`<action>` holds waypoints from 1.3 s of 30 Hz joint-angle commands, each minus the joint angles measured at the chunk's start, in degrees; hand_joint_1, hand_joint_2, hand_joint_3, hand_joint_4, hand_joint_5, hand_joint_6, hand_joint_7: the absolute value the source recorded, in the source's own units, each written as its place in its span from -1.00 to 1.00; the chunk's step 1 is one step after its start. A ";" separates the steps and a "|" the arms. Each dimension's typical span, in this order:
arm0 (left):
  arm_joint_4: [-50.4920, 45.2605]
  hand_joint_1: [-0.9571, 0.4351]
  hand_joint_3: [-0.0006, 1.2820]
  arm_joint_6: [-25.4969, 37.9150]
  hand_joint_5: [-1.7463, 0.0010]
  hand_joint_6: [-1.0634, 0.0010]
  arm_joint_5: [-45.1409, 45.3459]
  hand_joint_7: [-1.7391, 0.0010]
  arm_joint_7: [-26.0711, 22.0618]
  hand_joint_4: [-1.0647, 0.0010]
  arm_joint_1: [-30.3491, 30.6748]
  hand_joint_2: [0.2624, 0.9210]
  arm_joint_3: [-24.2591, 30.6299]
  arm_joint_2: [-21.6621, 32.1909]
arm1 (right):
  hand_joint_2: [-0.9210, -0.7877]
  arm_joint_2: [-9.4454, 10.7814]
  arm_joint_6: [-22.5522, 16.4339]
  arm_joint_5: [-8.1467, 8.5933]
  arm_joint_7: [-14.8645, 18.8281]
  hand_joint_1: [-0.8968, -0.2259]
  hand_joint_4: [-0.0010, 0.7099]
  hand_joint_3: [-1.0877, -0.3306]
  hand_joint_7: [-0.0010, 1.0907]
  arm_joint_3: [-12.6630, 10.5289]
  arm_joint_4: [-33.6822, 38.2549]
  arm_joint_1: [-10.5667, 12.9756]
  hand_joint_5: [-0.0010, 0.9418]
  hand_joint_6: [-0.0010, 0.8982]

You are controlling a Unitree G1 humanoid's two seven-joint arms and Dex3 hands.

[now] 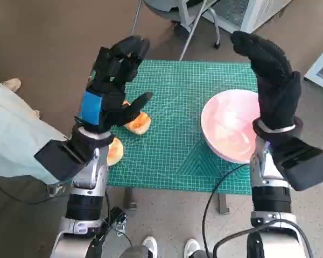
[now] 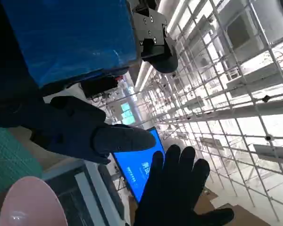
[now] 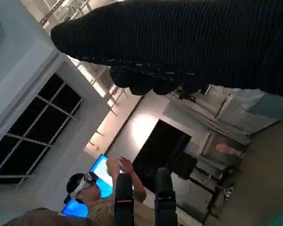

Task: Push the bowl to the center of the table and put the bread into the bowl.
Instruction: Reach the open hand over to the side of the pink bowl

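A pink bowl (image 1: 230, 132) sits on the right side of the green mat (image 1: 177, 97), close to the mat's right edge; its rim also shows in the left wrist view (image 2: 30, 203). One golden piece of bread (image 1: 139, 123) lies left of the middle, and a second piece (image 1: 115, 152) lies at the mat's left edge, half hidden by my left wrist. My left hand (image 1: 116, 75) is raised above the bread, fingers spread, holding nothing. My right hand (image 1: 272, 80) is raised above the bowl's right rim, fingers apart and empty; the left wrist view shows it as a dark glove (image 2: 174, 188).
A chair's metal legs (image 1: 196, 24) stand beyond the table's far edge. A person in pale clothes is to the left of the table. Two shoes (image 1: 169, 248) show by the near edge. In the right wrist view a person (image 3: 87, 200) wearing a headset holds both hands up.
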 commanded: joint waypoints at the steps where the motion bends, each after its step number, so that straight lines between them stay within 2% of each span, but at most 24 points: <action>1: 0.29 -0.15 -0.55 -0.13 0.98 0.85 -0.59 0.15 -0.24 0.36 0.45 1.00 0.09 -0.09 | -1.00 -0.56 0.15 0.62 0.68 0.04 0.04 -0.02 0.37 -0.17 1.10 1.01 -1.00 -0.87; 18: 0.52 -0.15 -0.55 -0.52 0.98 0.84 -0.37 0.15 -0.16 0.37 0.36 1.00 0.10 -0.08 | -1.00 -0.57 0.41 1.52 1.61 0.07 0.02 -0.03 0.38 -0.50 1.08 1.61 -1.00 -0.88; 22: 0.56 -0.14 -0.55 -0.65 0.98 0.84 -0.40 0.15 -0.18 0.37 0.39 1.00 0.05 -0.19 | -1.00 -1.12 0.06 1.58 1.67 0.07 0.00 -0.03 0.38 -0.91 1.29 1.91 -1.00 -0.89; 28: 0.77 -0.13 -0.55 -1.19 0.98 0.85 -0.25 0.15 -0.19 0.37 0.60 1.00 -0.01 -0.33 | -1.00 -2.98 -0.97 3.01 2.49 0.07 -0.02 -0.02 0.37 -2.52 3.21 2.37 -1.00 -0.89; 32: 0.85 -0.12 -0.55 -1.32 0.98 0.85 -0.24 0.14 -0.20 0.37 0.60 1.00 -0.02 -0.32 | -1.00 -3.20 -1.52 3.33 2.87 0.07 -0.03 -0.03 0.37 -2.84 4.05 2.21 -1.00 -0.89; 36: 1.43 -0.12 -0.54 -2.16 0.98 0.85 -0.11 0.14 -0.38 0.36 0.94 1.00 0.18 -0.14 | -1.00 -6.53 -4.96 2.65 0.52 0.11 -0.05 -0.09 0.45 -6.71 7.94 4.17 -1.00 -0.96; 39: 1.65 -0.12 -0.54 -2.56 0.98 0.84 0.01 0.14 -0.35 0.36 1.05 1.00 0.22 -0.10 | -1.00 -7.55 -6.57 1.37 -1.36 0.14 -0.07 -0.15 0.48 -8.10 9.87 4.81 -1.00 -0.99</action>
